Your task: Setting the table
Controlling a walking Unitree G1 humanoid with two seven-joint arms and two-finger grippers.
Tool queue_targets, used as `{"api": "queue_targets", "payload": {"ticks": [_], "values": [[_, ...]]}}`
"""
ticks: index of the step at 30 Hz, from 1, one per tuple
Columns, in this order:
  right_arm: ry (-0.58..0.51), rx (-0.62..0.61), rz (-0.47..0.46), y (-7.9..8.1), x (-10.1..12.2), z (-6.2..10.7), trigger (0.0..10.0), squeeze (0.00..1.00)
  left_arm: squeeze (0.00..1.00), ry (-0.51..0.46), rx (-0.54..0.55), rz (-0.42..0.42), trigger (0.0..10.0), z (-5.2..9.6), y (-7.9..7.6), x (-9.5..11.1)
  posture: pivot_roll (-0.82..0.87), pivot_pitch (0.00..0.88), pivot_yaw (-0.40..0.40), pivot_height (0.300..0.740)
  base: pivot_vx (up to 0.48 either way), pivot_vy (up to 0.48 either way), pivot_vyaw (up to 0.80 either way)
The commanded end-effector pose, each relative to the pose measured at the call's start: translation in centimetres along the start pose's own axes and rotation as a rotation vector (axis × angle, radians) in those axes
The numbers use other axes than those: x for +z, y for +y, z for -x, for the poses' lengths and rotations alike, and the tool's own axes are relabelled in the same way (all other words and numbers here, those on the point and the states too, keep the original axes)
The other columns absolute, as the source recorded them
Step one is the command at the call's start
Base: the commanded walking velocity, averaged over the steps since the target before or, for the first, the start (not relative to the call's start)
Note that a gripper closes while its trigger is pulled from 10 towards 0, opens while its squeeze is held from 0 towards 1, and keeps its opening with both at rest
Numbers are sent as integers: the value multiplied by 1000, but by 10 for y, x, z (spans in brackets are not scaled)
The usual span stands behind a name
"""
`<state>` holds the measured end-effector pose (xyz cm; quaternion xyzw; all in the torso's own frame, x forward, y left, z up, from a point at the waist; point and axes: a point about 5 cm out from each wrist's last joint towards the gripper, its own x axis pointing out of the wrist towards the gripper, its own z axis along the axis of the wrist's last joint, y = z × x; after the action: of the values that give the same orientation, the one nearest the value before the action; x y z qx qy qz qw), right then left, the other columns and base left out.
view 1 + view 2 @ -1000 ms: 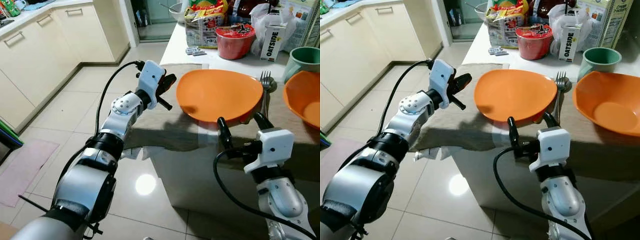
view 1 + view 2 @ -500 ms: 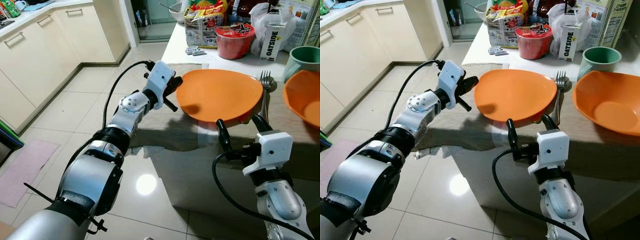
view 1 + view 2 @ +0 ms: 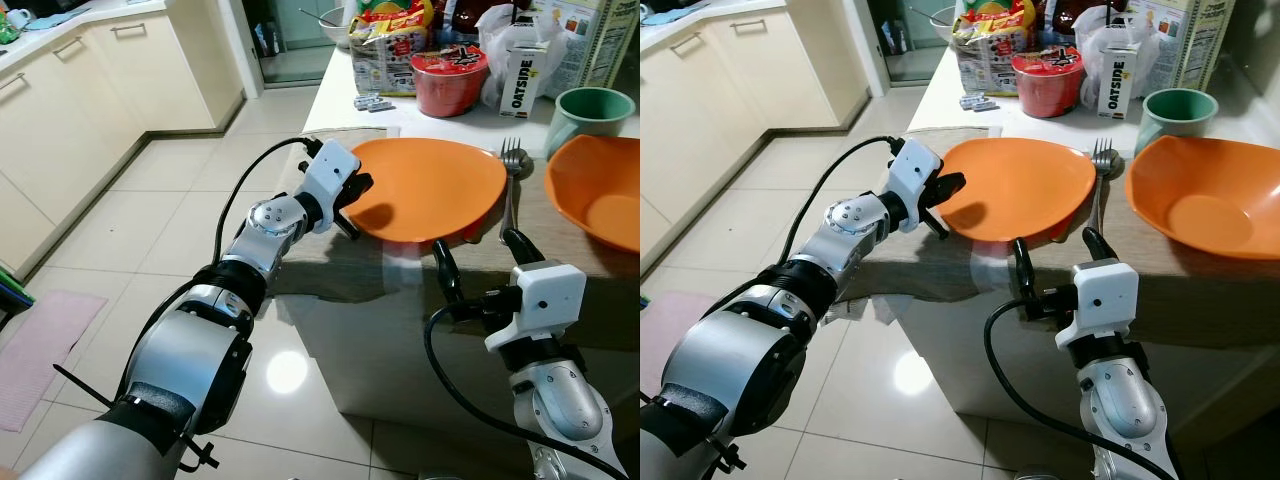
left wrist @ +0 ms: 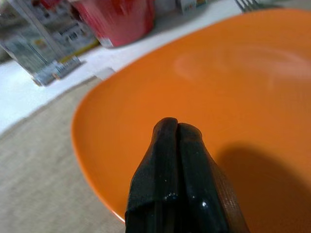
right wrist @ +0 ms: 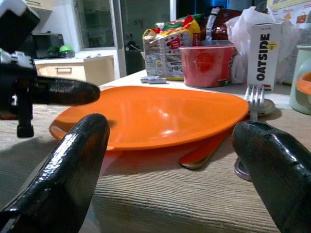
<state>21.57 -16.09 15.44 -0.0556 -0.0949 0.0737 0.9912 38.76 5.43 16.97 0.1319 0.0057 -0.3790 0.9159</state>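
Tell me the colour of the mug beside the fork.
Green mug, clearest in the right eye view.

A floor (image 3: pixel 130 230) of glossy pale tiles was seen, with a bright lamp reflection (image 3: pixel 286 371) caught on it below the table edge. Cream cabinets (image 3: pixel 60 120) with metal bar handles were ranged along the left side, turning a corner toward a dark doorway (image 3: pixel 280 40). A pink mat (image 3: pixel 45 345) was laid on the tiles at the lower left. The white table (image 3: pixel 335 95) was partly covered by a beige cloth (image 3: pixel 890 270).
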Motion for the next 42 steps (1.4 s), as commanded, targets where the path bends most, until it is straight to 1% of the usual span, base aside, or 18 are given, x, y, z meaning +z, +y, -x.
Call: {"api": "queue_targets", "payload": {"ticks": [1, 5, 9, 12, 17, 18, 22, 24, 26, 29, 31, 33, 37, 41, 42], "values": [[4, 24, -24, 7, 0, -1, 10000, 0, 0, 60, 3, 18, 10000, 5, 1, -14, -335, 56, 221, 740, 0, 0, 0], [7, 28, -26, 7, -1, -2, 10000, 0, 0, 73, 26, 39, 10000, 7, 2, -19, -335, 56, 221, 740, 0, 0, 0], [13, 31, -28, 8, -1, -1, 10000, 0, 0, 64, 82, 69, 10000, 11, 10, -21, -329, 60, 218, 740, 0, 0, 0], [16, 33, -27, 8, -2, -2, 10000, 0, 0, 61, 100, 73, 10000, 12, 12, -21, -327, 62, 217, 740, 0, 0, 0], [23, 39, -29, 9, -3, -2, 10000, 0, 0, 72, 107, 106, 10000, 14, 12, -24, -326, 63, 216, 740, 0, 0, 0], [29, 42, -30, 9, -4, -1, 10000, 0, 0, 77, 108, 130, 10000, 14, 11, -28, -326, 67, 216, 740, 0, 0, 0], [39, 40, -43, 9, -5, -2, 10000, 0, 0, 81, 111, 152, 10000, 15, 10, -31, -326, 67, 216, 740, 0, 0, 0], [45, 34, -58, 8, -5, -3, 10000, 0, 0, 83, 112, 169, 10000, 16, 10, -33, -326, 67, 216, 740, 0, 0, 0], [53, 12, -94, 4, -5, -6, 10000, 0, 0, 83, 120, 196, 10000, 17, 9, -37, -325, 69, 214, 740, 0, 0, 0], [51, -3, -116, 0, -4, -10, 10000, 0, 0, 77, 125, 223, 10000, 19, 8, -39, -327, 71, 215, 740, 0, 0, 0], [47, -10, -127, -3, -3, -14, 10000, 0, 0, 70, 130, 263, 10000, 20, 7, -42, -327, 71, 215, 740, 0, 0, 0], [45, -19, -134, -6, -2, -15, 10000, 0, 0, 70, 138, 283, 10000, 20, 5, -45, -325, 73, 210, 740, 0, 0, 0], [44, -26, -146, -9, -1, -17, 10000, 0, 0, 75, 137, 296, 10000, 20, 2, -48, -324, 74, 206, 740, 0, 0, 0], [52, -39, -218, -10, 0, -21, 10000, 0, 0, 89, 141, 333, 10000, 22, -1, -56, -323, 75, 204, 740, 0, 0, 0], [52, -39, -218, -10, 0, -21, 10000, 0, 0, 89, 141, 333, 10000, 22, -1, -56, -323, 75, 204, 740, 0, 0, 0]]}}
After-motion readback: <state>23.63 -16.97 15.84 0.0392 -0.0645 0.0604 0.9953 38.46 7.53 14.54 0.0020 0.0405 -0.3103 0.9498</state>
